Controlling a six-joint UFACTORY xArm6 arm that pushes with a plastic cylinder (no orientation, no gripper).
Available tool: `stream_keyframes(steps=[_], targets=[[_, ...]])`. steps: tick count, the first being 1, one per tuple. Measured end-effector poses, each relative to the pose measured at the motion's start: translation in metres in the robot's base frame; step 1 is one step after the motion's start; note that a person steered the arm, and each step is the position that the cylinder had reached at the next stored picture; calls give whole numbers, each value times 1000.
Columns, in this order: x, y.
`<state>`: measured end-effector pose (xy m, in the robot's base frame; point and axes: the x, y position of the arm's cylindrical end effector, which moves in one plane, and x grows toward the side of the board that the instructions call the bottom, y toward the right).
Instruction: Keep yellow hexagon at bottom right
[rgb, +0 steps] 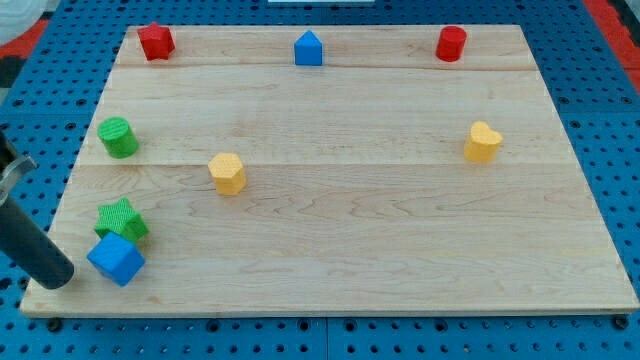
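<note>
The yellow hexagon (227, 173) lies left of the board's middle. My tip (57, 276) rests at the board's bottom left corner, just left of a blue cube (116, 259) and far to the lower left of the hexagon. The dark rod slants up from the tip to the view's left edge. A yellow heart-shaped block (483, 142) lies at the right side of the board.
A green star (121, 220) touches the blue cube from above. A green cylinder (118, 137) sits at the left edge. Along the top are a red star-like block (156, 41), a blue house-shaped block (309, 48) and a red cylinder (451, 44). The wooden board (400, 250) lies on a blue perforated table.
</note>
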<state>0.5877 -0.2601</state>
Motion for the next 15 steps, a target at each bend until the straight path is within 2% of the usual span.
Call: stream_keyframes(steps=[1, 2, 4, 5, 6, 8, 10, 11, 12, 14, 15], targets=[[3, 0], [31, 23], [31, 77], [31, 63], [26, 22], [-24, -35], [-75, -36], [-78, -11], [-87, 42], [-135, 112], [-123, 182]])
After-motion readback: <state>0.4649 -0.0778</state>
